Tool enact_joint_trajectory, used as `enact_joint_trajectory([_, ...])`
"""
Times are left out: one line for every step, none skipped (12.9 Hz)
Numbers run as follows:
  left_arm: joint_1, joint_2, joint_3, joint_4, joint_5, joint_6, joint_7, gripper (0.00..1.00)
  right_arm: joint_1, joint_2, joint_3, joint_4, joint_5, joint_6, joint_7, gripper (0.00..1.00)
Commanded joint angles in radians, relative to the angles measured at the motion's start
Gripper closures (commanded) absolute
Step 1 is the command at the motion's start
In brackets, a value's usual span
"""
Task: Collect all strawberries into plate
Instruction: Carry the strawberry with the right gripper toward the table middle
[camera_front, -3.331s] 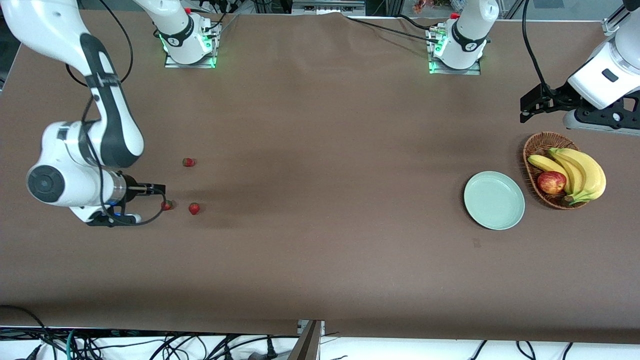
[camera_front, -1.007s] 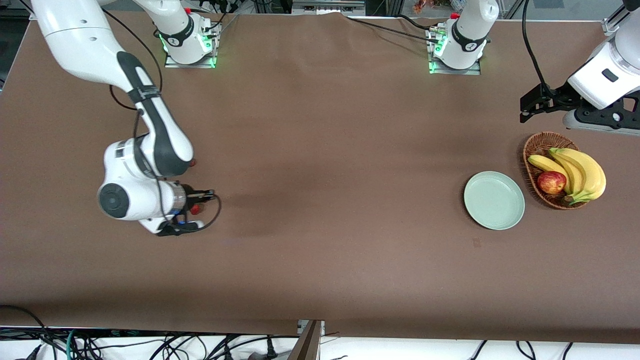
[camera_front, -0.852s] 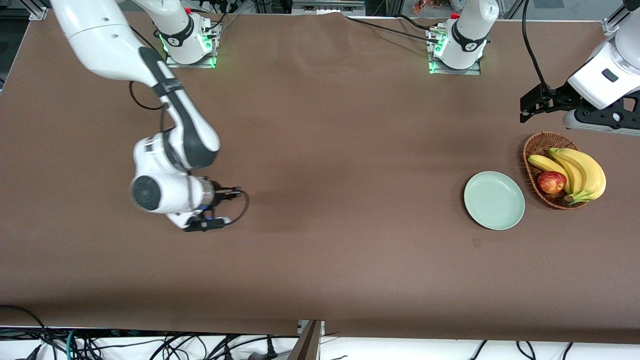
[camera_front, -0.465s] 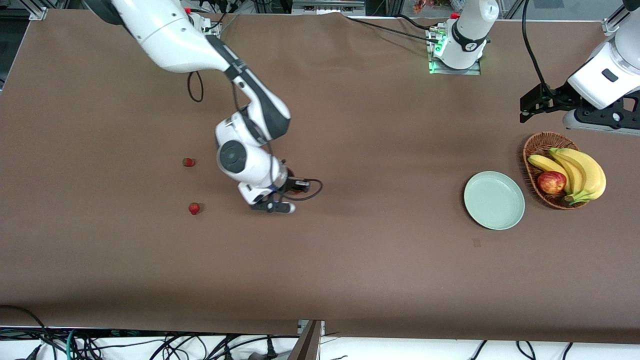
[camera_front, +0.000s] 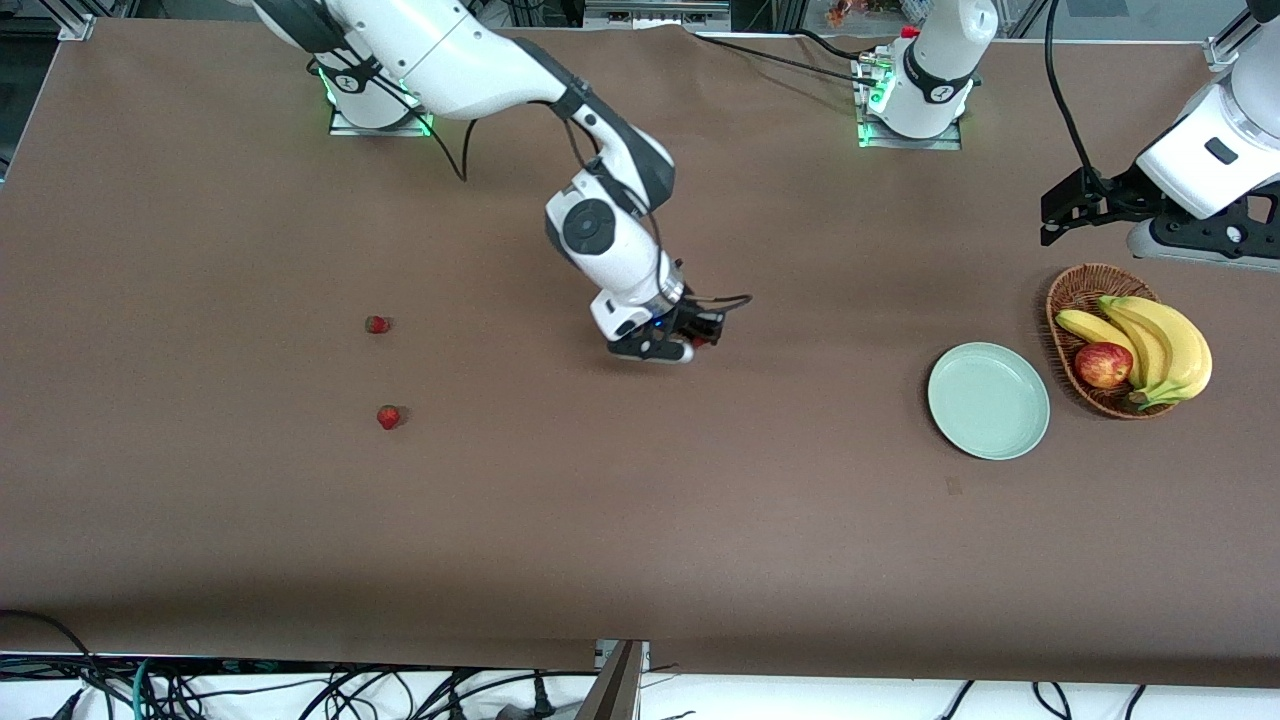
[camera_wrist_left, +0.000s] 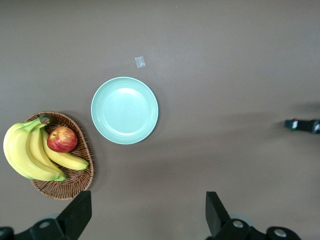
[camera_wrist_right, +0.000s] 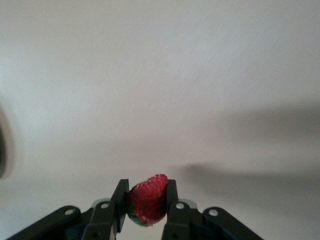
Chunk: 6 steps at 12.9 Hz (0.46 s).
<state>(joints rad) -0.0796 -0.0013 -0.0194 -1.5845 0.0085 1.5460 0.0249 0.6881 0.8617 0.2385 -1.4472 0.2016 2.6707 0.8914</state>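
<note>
Transport step: right end effector (camera_wrist_right: 146, 210), over mid-table (camera_front: 640, 520), pinches one small red strawberry (camera_wrist_right: 148, 199); next, release over the pale mint-green round plate (camera_front: 988, 401). Left end effector (camera_wrist_left: 145, 215) waits, wide.

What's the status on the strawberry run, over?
Right hand shut on strawberry, over bare table. Left hand open, waiting above basket. Plate empty; two strawberries remain.

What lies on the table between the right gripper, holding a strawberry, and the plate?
Only bare brown table: nothing between the right gripper, shut on its strawberry, and the plate, in the front view.
</note>
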Motion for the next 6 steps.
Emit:
enact_joint_trajectory([0.014,0.017,0.003,0.034,-0.030,-0.026,0.010,0.00,0.066,0.104,-0.031,0.149,0.006,0.008,0.061,0.86])
enact_joint_trajectory([0.017,0.018,0.003,0.032,-0.030,-0.027,0.015,0.00,0.088,0.132,-0.050,0.181,0.006,0.017,0.063,0.86])
enact_joint_trajectory([0.018,0.020,0.009,0.029,-0.030,-0.032,0.015,0.00,0.111,0.158,-0.057,0.206,0.006,0.040,0.063,0.86])
enact_joint_trajectory([0.023,0.026,0.010,0.029,-0.030,-0.033,0.018,0.00,0.126,0.175,-0.061,0.212,0.006,0.070,0.063,0.86])
enact_joint_trajectory([0.023,0.047,0.009,0.031,-0.030,-0.052,0.020,0.00,0.131,0.183,-0.061,0.211,0.006,0.093,0.063,0.86])
enact_joint_trajectory([0.011,0.060,0.004,0.031,-0.030,-0.069,0.020,0.00,0.137,0.189,-0.061,0.212,0.006,0.098,0.063,0.84])
